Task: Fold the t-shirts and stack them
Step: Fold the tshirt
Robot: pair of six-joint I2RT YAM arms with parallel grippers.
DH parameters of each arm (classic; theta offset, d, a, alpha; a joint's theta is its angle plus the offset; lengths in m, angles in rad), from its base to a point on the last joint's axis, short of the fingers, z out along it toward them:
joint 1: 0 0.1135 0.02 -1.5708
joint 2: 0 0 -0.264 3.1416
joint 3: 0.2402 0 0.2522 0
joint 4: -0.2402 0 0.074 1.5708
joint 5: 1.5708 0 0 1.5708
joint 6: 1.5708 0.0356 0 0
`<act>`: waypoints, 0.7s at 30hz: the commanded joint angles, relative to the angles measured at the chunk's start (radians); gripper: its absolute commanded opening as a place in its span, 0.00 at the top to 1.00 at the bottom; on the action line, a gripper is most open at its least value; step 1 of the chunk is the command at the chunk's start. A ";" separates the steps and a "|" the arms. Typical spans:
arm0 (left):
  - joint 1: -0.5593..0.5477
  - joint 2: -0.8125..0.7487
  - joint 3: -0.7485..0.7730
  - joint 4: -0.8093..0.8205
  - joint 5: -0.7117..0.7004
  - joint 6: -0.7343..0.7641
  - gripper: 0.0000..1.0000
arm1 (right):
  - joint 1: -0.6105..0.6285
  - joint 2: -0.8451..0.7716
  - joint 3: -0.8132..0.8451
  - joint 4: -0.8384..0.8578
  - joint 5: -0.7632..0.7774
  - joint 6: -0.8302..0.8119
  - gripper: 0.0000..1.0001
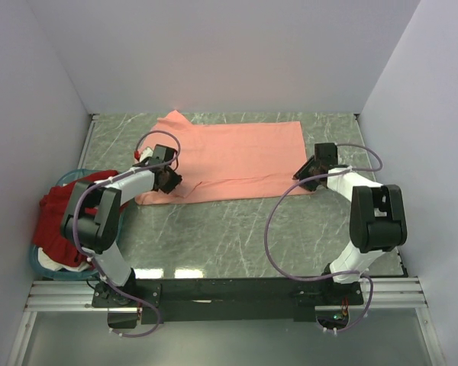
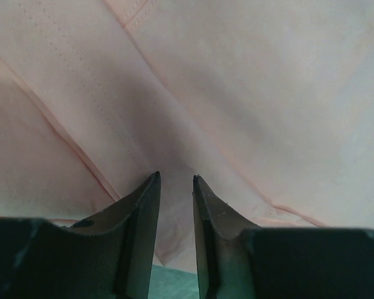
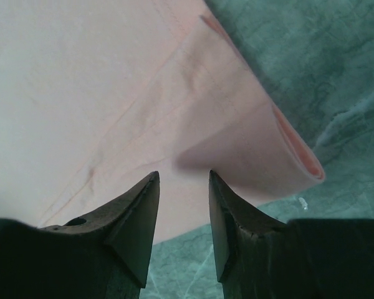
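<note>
Both jaws partly open: left gripper [image 1: 170,181] and right gripper [image 1: 301,174] at near corners of salmon-pink t-shirt [image 1: 233,156]; dark red t-shirt [image 1: 57,221] heaped far left.

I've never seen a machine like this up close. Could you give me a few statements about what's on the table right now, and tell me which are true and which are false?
1. A salmon-pink cotton t-shirt lies spread out on the green marbled table. True.
2. The dark red t-shirt is stacked on the pink one. False: it lies bunched over the teal round basket at the left.
3. The left pincer and the right pincer sit at the pink shirt's near corners, one at each. True.
4. Both pincers are clamped fully shut. False: each shows a gap between its jaws, with pink cloth showing through it.
</note>
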 commanded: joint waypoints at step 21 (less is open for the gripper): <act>-0.158 -0.008 -0.156 0.009 -0.078 -0.111 0.66 | -0.130 -0.047 -0.118 -0.179 0.138 0.013 0.57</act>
